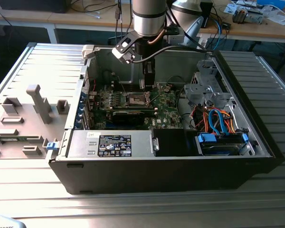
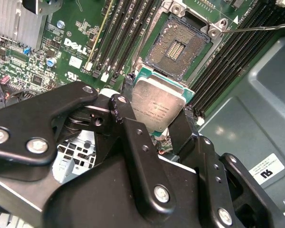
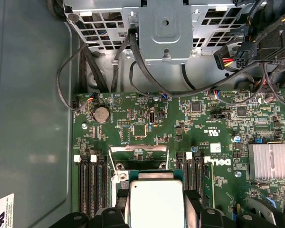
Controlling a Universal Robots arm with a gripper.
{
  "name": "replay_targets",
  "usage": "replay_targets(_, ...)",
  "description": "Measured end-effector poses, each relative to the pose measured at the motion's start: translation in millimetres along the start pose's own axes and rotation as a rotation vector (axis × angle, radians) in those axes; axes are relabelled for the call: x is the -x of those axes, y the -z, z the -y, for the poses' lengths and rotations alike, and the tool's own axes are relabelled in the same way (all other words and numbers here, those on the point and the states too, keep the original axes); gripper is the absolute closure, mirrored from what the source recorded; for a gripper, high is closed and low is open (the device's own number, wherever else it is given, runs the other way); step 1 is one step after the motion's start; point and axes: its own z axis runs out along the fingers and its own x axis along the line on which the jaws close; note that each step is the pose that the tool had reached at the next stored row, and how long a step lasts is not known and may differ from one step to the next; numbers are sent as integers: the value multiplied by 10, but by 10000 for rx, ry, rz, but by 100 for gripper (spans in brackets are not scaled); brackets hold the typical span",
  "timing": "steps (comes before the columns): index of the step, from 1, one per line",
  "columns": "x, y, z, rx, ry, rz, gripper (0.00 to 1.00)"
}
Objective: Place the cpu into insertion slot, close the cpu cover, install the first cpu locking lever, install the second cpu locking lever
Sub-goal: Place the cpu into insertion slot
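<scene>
In the exterior view you see the gripper (image 1: 149, 80) hanging inside the open computer case (image 1: 180, 164), close to the insertion slot (image 1: 136, 99) on the green motherboard (image 1: 167, 102). In the second wrist view your jaws are clenched on the cpu (image 2: 157, 103) by two opposite edges (silvery top facing the camera), and it is near the uncovered insertion slot (image 2: 178, 47), not seated in it. In the first wrist view the cpu (image 3: 154, 204) sits between the jaws, and the cpu cover (image 3: 138, 153) stands raised just beyond it, with memory slots (image 3: 91, 185) on both sides.

Dull silvery metal cpu (image 2: 157, 103)
</scene>
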Motion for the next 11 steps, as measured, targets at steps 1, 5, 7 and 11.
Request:
replay_targets(1, 0, -1, 0, 0, 0, 1, 45)
replay_targets(5, -4, -5, 7, -1, -1, 1, 45)
replay_targets(7, -4, -6, 10, -1, 1, 1, 45)
replay_targets(11, -3, -27, 28, 0, 0, 0, 45)
